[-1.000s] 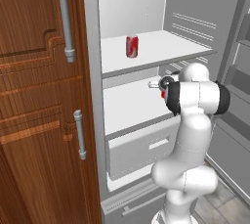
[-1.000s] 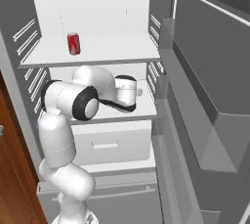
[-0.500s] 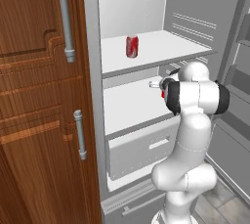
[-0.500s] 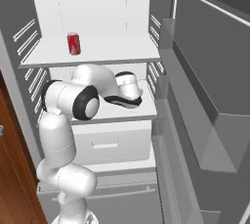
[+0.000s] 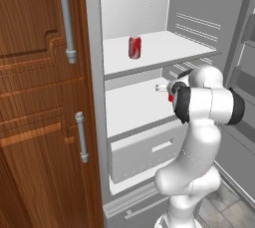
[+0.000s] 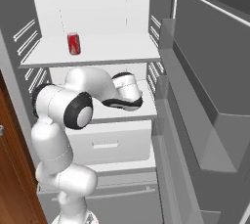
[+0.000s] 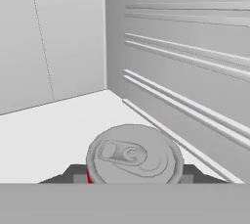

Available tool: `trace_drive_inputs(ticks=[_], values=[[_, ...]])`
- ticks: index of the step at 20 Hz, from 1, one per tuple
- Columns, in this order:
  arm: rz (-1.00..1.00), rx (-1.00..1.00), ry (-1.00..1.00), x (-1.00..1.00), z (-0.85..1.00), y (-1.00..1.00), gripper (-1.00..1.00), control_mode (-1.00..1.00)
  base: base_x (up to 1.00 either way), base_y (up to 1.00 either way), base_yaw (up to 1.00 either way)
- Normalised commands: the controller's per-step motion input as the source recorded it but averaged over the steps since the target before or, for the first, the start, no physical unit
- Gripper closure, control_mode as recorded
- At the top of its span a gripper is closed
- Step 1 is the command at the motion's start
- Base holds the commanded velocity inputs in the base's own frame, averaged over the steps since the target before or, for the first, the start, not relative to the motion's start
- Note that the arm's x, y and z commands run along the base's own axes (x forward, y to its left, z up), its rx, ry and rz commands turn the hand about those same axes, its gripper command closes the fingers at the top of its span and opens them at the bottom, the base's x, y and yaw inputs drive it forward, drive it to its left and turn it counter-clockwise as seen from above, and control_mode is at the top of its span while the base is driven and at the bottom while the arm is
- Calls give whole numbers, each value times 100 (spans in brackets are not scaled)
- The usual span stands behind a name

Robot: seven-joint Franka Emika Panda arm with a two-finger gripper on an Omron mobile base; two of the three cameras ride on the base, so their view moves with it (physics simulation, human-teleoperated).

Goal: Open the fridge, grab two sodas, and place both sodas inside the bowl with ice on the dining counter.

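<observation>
gripper [image 7: 133,181]: fingers clamped on soda can [image 7: 134,155], lower centre, for lifting out | second soda [image 5: 134,47] upright, upper shelf | fridge [image 6: 205,71] open

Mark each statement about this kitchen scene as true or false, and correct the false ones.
1. The fridge door stands open. True.
2. A red soda can stands on the upper shelf. True.
3. That can lies on its side. False: it stands upright.
4. The pincer is shut on a second can. True.
5. The arm reaches into the drawer. False: it reaches over the middle shelf, above the closed drawer.
</observation>
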Motion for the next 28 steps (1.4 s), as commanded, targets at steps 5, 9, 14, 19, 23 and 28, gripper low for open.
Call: trace_drive_inputs(ticks=[5,9,14,19,23,28], values=[[-6,1,0,-80,22,12,100,-100,0,0,0],[-7,1,6,-77,24,28,100,-100,0,0,0],[-7,0,15,-60,47,52,100,-100,0,0,0],[-13,0,25,-24,96,33,100,-100,0,0,0],[-17,0,30,-29,95,19,100,-100,0,0,0],[-17,0,26,-53,69,1,100,-100,0,0,0]])
